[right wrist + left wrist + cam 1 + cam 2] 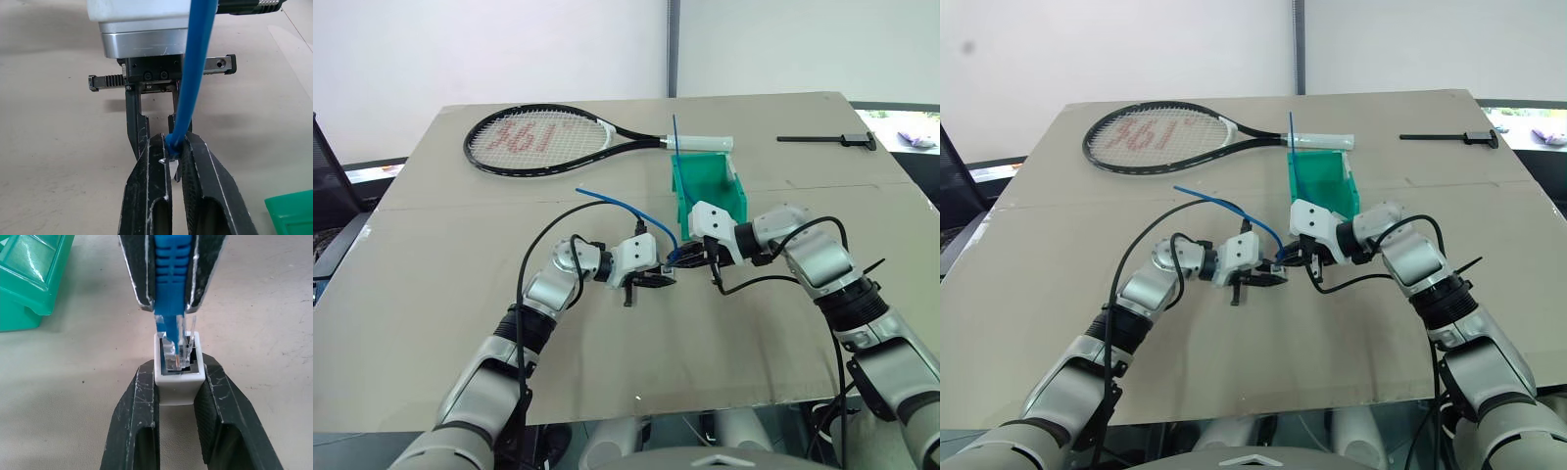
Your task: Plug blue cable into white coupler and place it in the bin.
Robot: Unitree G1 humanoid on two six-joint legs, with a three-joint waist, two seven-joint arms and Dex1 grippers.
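White coupler (178,382) in left claw (178,396), blue cable (171,279) plug entering it

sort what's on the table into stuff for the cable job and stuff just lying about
For the job:
blue cable, held by the right gripper
white coupler, held by the left gripper
green bin

Lying about:
tennis racket
black tool at the table's far right

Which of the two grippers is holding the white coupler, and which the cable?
The left gripper clamps the white coupler. The right gripper pinches the blue cable just behind its clear plug, whose tip sits in the coupler's socket.
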